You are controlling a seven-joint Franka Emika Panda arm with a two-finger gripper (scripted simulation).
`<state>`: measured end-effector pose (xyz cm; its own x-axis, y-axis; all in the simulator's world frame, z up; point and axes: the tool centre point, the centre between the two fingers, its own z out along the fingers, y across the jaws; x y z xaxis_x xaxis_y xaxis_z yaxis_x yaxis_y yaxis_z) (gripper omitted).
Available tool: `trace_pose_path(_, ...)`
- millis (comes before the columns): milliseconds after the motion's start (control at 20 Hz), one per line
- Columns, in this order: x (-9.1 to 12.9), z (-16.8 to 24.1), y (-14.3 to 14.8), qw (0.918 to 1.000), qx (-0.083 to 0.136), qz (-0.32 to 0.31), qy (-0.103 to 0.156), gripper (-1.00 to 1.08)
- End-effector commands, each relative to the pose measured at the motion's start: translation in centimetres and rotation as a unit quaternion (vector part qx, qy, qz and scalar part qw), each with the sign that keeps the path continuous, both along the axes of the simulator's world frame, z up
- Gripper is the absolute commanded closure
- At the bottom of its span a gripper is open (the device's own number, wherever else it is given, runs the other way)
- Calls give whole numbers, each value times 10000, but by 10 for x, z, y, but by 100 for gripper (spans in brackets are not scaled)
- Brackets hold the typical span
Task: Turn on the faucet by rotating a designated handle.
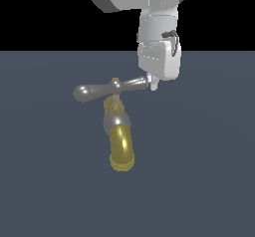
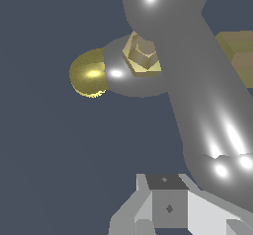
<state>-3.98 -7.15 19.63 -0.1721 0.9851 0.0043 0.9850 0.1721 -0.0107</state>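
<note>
i'm pressing the hand (image 1: 154, 85) against one bulb end of the handle (image 1: 110, 88), just beside its fingertip; can't tell if it's open or closed. faucet (image 1: 119, 141) sits below. risking the fingertip slipping off the rounded end.

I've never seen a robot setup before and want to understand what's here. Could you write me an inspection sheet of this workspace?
Surface: plain dark blue-grey floor, no marks seen.
Faucet: gold-brass curved spout with a ribbed tip, silver-grey collar above it.
Handle: silver crossbar with two rounded ends and a brass tip at the hub, lying roughly level.
Clutter: nothing seen.
Gripper: white, lowered against the handle's end on the exterior view's right; open or shut cannot be told.
Cables: one short dark one on the side of the gripper body.
Surroundings: black background beyond the floor; nothing else seen.
</note>
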Motion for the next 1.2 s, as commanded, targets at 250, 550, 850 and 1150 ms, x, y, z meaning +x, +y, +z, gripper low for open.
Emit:
trace_pose_path(250,24,2,4,10000,-12,30,-56,108)
trace_pose_path(550,33,1,12,10000,-14,-31,-26,108)
trace_pose_path(850,52,1,32,10000,-12,-10,-37,108)
trace_pose_path(1150,71,2,52,10000,-11,11,-47,108)
